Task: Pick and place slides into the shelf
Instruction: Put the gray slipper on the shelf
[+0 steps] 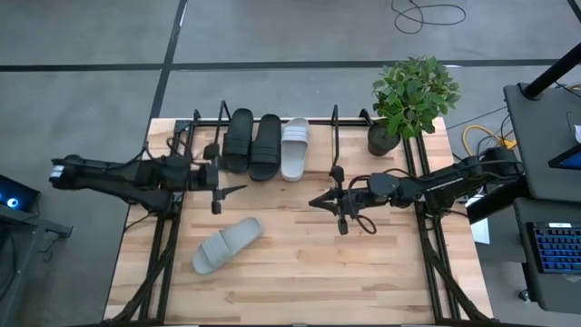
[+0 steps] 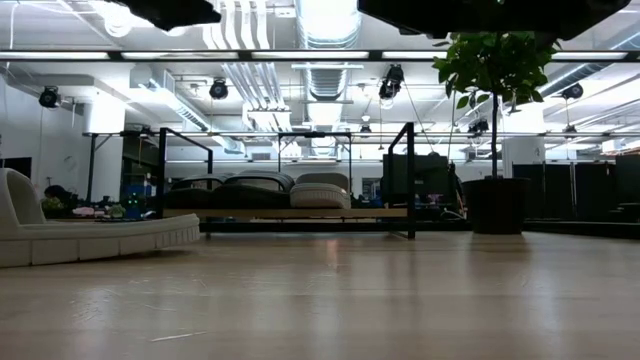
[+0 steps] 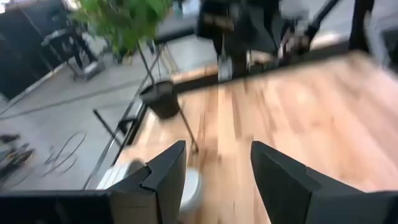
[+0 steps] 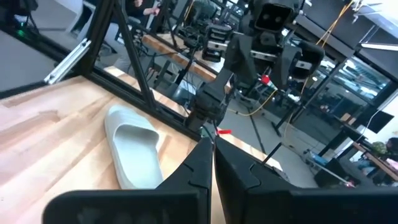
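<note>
One light grey slide [image 1: 227, 245] lies sole-down on the bare table, toward its near left; it also shows in the low view [image 2: 90, 235] and the right wrist view [image 4: 134, 146]. Two black slides [image 1: 239, 141] [image 1: 266, 145] and a second light grey slide [image 1: 295, 148] rest side by side on the shelf [image 1: 336, 123] at the far edge [image 2: 410, 180]. My left gripper [image 1: 234, 188] [image 3: 217, 171] hovers open above the table, just near of the shelf's left end. My right gripper [image 1: 314, 202] [image 4: 211, 165] is shut and hovers over mid-table, pointing left.
A potted plant [image 1: 413, 100] stands at the far right corner beside the shelf [image 2: 495, 200] [image 3: 161, 99]. Black arm frames run along the table's left and right sides [image 1: 163, 245] [image 1: 436, 245]. Bare wood lies between the grippers and toward the near edge [image 1: 318, 282].
</note>
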`<state>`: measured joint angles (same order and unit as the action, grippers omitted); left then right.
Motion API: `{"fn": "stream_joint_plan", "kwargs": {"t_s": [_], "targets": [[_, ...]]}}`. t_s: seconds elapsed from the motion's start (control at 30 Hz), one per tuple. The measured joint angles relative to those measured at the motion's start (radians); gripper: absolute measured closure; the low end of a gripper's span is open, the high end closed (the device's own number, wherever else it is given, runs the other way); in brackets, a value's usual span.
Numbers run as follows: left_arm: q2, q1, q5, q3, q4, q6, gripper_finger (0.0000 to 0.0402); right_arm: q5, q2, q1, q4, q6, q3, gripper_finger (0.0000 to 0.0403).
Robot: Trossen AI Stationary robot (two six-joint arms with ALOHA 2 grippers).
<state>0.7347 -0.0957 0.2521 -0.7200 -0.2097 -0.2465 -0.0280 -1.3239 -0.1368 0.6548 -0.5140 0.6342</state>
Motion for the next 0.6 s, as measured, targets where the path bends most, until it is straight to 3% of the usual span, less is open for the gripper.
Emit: {"fn": "stream_joint_plan", "kwargs": {"t_s": [0.23, 0.4, 0.6], "targets": [[0.135, -0.167, 0.278, -0.173, -0.333, 0.046, 0.0235, 0.0, 0.02, 0.0, -0.022, -0.029, 0.0, 0.0394], [0.216, -0.231, 0.254, -0.23, -0.358, 0.196, 0.0235, -0.002, 0.03, 0.0, -0.044, -0.033, 0.0, 0.0394], [0.304, -0.32, 0.248, -0.241, -0.386, 0.222, 0.0235, -0.033, 0.032, 0.0, -0.065, -0.037, 0.0, 0.0394]]}}
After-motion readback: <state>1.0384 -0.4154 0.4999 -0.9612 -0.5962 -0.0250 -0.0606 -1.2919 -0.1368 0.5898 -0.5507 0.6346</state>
